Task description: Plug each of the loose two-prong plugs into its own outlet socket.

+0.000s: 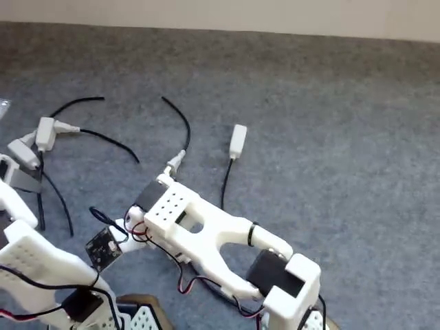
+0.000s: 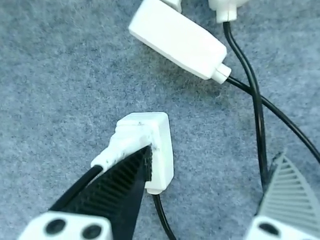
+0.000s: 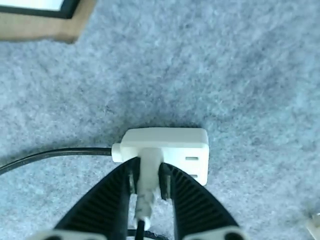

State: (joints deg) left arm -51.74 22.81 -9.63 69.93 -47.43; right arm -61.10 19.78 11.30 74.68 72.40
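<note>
While the right gripper (image 3: pixel 148 169) is clamped shut on a white two-prong plug (image 3: pixel 147 192), the plug is held nose-first against the long side of a white outlet socket (image 3: pixel 172 142), which is laid flat on the grey carpet (image 3: pixel 240 75) directly ahead of the fingertips. The socket's long axis is set crosswise to the plug's, its black cable (image 3: pixel 50 155) led off one end, and letting go of the plug is judged the coming move; full seating cannot be told. The left gripper (image 2: pixel 214 154) is spread open around a second socket block (image 2: pixel 161 145), touched by the black finger.
</note>
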